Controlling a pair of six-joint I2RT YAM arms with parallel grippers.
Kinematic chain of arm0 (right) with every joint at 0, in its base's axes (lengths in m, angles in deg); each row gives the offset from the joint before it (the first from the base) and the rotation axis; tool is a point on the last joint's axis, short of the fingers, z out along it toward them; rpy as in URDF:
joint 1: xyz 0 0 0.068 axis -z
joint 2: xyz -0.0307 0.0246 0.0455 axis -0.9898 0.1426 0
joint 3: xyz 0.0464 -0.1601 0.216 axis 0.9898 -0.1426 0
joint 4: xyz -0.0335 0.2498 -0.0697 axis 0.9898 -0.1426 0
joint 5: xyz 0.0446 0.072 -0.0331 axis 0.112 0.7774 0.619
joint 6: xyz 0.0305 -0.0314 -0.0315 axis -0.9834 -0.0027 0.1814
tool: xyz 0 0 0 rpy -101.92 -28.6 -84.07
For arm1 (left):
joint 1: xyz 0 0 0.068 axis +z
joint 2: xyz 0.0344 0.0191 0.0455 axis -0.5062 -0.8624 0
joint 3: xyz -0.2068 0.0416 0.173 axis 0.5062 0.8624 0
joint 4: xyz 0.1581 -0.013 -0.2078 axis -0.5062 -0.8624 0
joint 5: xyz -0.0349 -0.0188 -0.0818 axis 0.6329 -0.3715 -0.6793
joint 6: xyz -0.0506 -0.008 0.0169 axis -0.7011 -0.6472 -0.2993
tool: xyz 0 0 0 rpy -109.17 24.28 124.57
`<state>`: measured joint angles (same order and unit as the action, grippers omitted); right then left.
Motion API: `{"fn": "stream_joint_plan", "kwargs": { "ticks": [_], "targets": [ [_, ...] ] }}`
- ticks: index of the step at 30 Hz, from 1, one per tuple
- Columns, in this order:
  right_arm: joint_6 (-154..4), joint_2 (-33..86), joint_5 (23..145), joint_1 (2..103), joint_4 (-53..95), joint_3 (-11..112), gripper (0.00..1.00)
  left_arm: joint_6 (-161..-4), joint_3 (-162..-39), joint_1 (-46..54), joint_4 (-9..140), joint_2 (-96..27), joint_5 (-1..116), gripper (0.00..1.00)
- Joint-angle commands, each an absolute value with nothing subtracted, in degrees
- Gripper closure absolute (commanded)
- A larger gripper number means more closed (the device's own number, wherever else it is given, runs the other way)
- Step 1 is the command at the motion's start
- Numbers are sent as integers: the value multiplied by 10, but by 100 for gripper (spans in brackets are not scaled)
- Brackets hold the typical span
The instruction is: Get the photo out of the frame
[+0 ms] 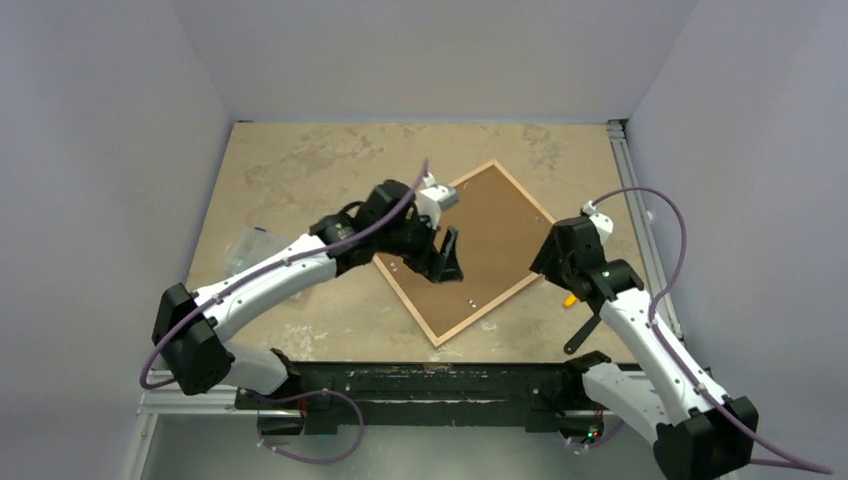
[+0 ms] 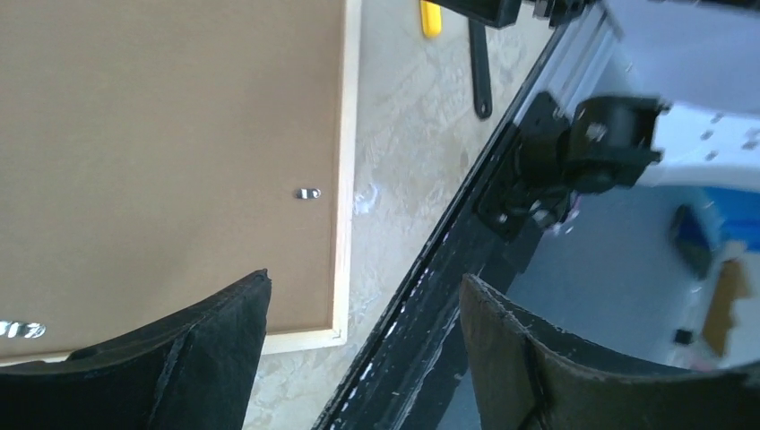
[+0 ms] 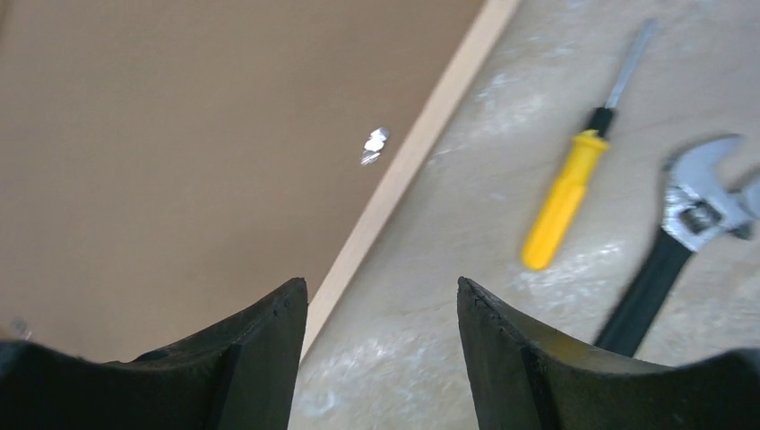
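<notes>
**Bench** (image 1: 300, 170): carries the frame (image 2: 348, 107), which lies face down and turned cornerwise near the middle. Risk: nothing pins the frame, so a push at one edge could slide or spin it across the bench.

**Frame as holder:** its brown backing board (image 1: 490, 235) sits inside the pale border and fills it. The photo is not visible. It is judged to lie beneath the board, glossy face down. Risk: prying the board up before its clips are turned could bend the board or crease the print.

**Left pincer** (image 2: 365, 278): released, nothing between the jaws, hovering over the board near a corner of the frame.

**Right pincer** (image 3: 383, 282): released and empty, above the frame's right edge.

**Wrench** (image 3: 690, 224) and yellow screwdriver (image 3: 565, 202): loose on the bench near the right pincer. A sweep of that arm could knock them.

**Metal clips** (image 2: 308, 193): small and close to the border, so easy to slip off.
</notes>
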<state>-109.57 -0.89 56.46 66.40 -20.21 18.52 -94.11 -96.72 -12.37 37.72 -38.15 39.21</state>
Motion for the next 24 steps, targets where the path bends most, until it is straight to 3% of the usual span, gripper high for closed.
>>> {"fn": "stream_joint_plan", "kwargs": {
  "ticks": [1,7,14,20,24],
  "targets": [
    [-1121,-54,632,604,-187,162,40,-884,-947,-236,375,-418,574,28],
    [-1123,-132,596,587,-238,164,40,-908,-927,-350,400,-491,739,31],
    [-1191,-190,570,587,-281,162,42,-930,-947,-411,419,-564,797,32],
    [-1198,-244,564,587,-274,142,44,-922,-967,-423,419,-617,821,43],
    [-1198,-250,564,587,-272,138,45,-915,-976,-427,420,-640,825,57]
  ]
}}
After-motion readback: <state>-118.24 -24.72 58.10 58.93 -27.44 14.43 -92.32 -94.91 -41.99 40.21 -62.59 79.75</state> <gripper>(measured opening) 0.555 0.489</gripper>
